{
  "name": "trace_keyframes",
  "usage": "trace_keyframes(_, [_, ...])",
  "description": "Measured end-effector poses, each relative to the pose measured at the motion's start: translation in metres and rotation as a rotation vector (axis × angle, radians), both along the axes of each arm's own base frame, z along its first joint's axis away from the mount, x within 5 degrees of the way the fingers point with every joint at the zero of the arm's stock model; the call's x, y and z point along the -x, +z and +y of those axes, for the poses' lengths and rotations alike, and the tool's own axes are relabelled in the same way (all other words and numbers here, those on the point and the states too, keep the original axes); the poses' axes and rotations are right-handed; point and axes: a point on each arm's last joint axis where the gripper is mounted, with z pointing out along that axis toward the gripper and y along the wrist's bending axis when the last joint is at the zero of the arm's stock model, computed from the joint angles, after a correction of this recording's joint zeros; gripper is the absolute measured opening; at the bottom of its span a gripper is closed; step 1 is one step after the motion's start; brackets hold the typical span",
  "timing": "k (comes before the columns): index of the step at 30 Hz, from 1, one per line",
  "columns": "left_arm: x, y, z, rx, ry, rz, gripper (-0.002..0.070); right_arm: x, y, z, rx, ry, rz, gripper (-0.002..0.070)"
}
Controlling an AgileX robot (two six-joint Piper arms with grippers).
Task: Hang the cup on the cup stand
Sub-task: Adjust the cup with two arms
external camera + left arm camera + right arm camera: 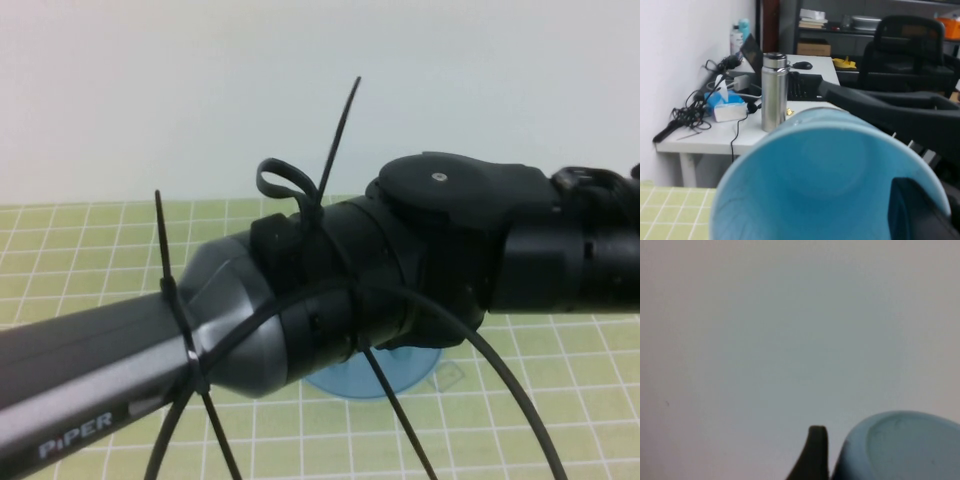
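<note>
Wall: white, plain, behind the work surface.

Mat: yellow-green with a white grid, covering the table.

Left arm: grey and black, marked PIPER. It runs from the lower left across the high view to the right and blocks most of that view. Black cable ties stand up from it, and a thin black cable loops below it.

Desk: white, in the room behind, seen from the left wrist. It carries tangled cables, a laptop and an upright steel flask.

Stand: only part of the round blue base shows. It rests on the mat directly under the left arm. The pegs and caps are hidden.

Cup: light blue. Its open mouth faces the left wrist camera and fills the lower part of that view. From the right wrist its closed base shows against the wall. It is hidden in the high view.

Left gripper: a dark part of it lies at the cup's rim. It grasps the cup.

Right gripper: a dark tip shows just beside the cup's base. Clenched or released cannot be told.
</note>
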Motion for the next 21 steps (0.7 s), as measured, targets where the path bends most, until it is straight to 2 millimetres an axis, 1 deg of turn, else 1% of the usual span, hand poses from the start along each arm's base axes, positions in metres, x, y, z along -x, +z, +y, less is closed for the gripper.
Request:
trace_keyframes(11, [0.0007,0.0001,0.0001,0.001,-0.008,-0.006,0.0,0.0017,0.0036,0.0005,-0.004,0.008,-0.044,0.069])
trace_keyframes(13, [0.0007,0.0001,0.0001,0.001,-0.008,-0.006,0.0,0.0018,0.0038,0.0011,0.005,0.012,-0.047,0.0677])
trace_keyframes(18, [0.0007,0.0001,0.0001,0.001,-0.008,-0.006,0.0,0.0016,0.0038,0.0022,0.018,0.018,-0.048,0.0613])
trace_keyframes(21, [0.0007,0.0001,0.0001,0.001,-0.008,-0.006,0.0,0.0016,0.0038,0.0022,0.018,0.018,-0.048,0.0587])
